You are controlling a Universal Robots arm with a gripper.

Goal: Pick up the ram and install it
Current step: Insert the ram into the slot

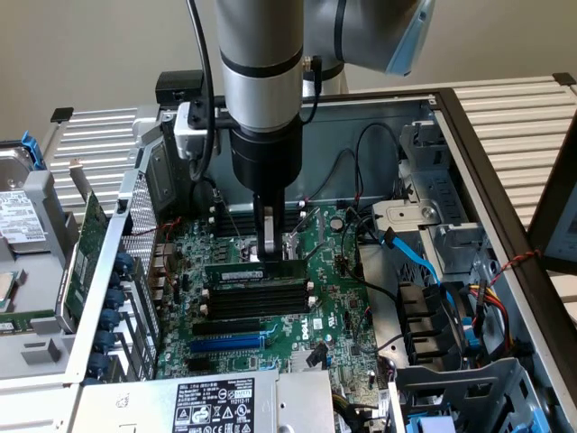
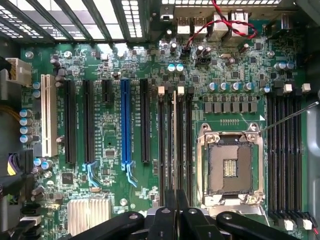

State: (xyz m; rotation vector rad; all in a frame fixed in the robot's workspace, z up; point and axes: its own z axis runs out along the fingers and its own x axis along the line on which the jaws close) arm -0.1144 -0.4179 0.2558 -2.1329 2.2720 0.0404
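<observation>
**Claw pinched on the ram, stick upright at the memory slots**

Starting at the exterior view's left, a silver, white-labelled hard drive [image 1: 20, 221] lies outside the case. Just beside it a larger green expansion card [image 1: 90, 236] stands on edge, and that's not our part.

Now to the centre of the frame, where the action is. The arm's black two-fingered claw [image 1: 268, 253] points straight down, fingers drawn together on the top edge of the ram [image 1: 257, 271], a long, narrow green circuit-board stick with a white label. The ram stands upright on its long edge at the uppermost of the long black memory slots [image 1: 257, 305], with white clips [image 1: 309, 287] at the slot ends. Whether it's fully seated, I can't tell.

From the wrist view, the claw [image 2: 176, 196] straddles the ram [image 2: 174, 140], seen edge-on as a thin line near the square metal processor socket [image 2: 231, 167].

Over at the exterior view's right, blue flat cables [image 1: 419, 262] loop well apart from the stick, beyond the green motherboard [image 1: 334, 311].

Handling call: this stick looks light and stiff, but thin and fragile, and its chips and contacts won't forgive a twist. The grip sits near mid-length on the top edge, pinching the flat faces. That reads as the right spot: balanced, no tilt, force running straight down the board.
</observation>
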